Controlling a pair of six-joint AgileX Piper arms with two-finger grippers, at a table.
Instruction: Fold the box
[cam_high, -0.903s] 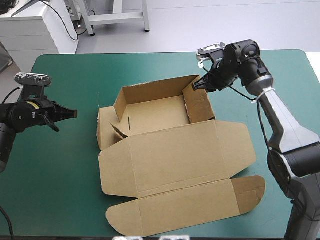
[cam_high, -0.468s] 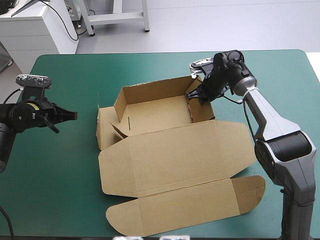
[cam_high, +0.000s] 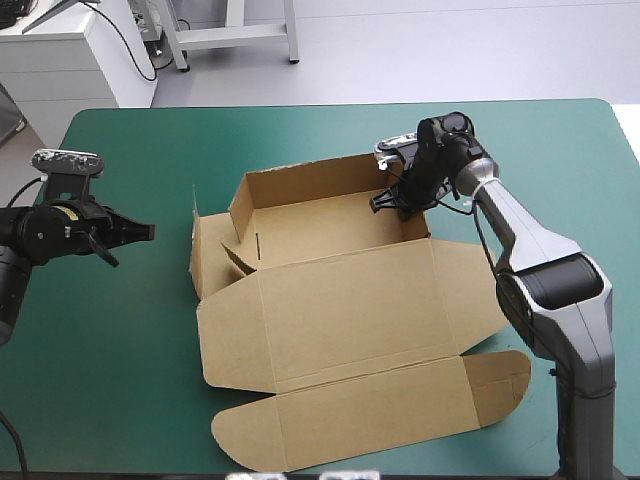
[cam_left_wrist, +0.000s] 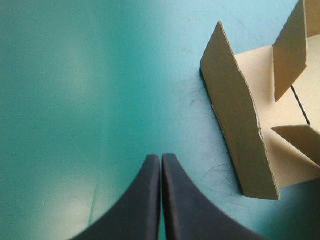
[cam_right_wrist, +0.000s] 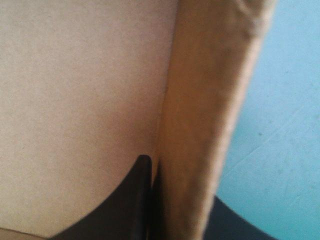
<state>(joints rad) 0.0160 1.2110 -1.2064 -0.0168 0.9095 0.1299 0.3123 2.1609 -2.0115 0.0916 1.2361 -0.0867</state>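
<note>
right tool (cam_high: 388, 200) is closing on the box (cam_high: 350, 310) wall | left tool (cam_left_wrist: 161, 159) is hanging pressed together over the tabletop (cam_high: 120, 380); box sitting just ahead of it

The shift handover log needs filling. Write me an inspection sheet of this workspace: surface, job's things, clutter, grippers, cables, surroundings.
surface: teal-green cover, bare around the box.
job's things: the box, brown, an open tray with its far and right walls raised, left flaps partly up, lid flat toward the near edge.
clutter: nothing seen.
grippers: left gripper shut, over bare cover to the left of the box and apart from it; right gripper closing on the box's right wall, one finger inside the tray.
cables: the arms' own, and a black one by the white cabinet at the far left.
surroundings: a white cabinet and a white metal frame beyond the table's far left.
</note>
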